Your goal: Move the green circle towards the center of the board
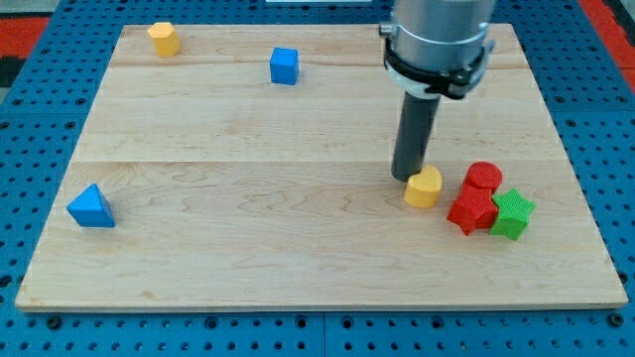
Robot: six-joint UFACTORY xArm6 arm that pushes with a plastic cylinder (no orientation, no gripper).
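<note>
The only green block in view is a star-shaped one at the view's lower right, touching a red star-shaped block. A red cylinder stands just above those two. I see no green circle. My tip rests on the wooden board, touching or almost touching the upper left side of a yellow heart-shaped block. The tip is left of the red and green cluster, about a hundred pixels from the green star.
A blue cube sits near the view's top, left of the arm. A yellow block is at the top left corner. A blue triangle lies at the left edge. Blue pegboard surrounds the board.
</note>
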